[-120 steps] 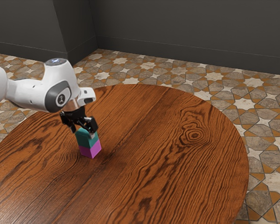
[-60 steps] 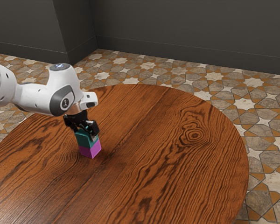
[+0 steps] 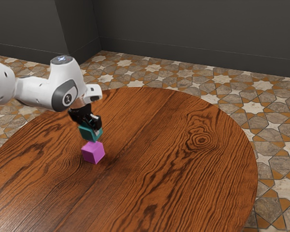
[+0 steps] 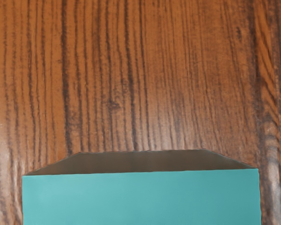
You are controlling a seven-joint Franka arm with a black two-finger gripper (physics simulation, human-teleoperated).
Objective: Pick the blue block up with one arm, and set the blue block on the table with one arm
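Observation:
My gripper (image 3: 91, 126) is shut on the blue block (image 3: 89, 133), a teal cube, and holds it in the air, slightly tilted. Directly below, with a small gap between them, a magenta block (image 3: 93, 152) rests on the wooden table (image 3: 164, 159). In the wrist view the blue block (image 4: 141, 198) lies large along the lower edge, with wood grain of the table (image 4: 131, 75) beyond it.
The round table's bare wood (image 3: 198, 183) stretches toward the exterior view's right and front. Its curved far edge borders the patterned tile floor (image 3: 275, 130). Dark walls (image 3: 193, 34) stand behind.
The blue block was resting on the magenta block; my gripper has closed on it and raised it off. The magenta block has stayed in place.

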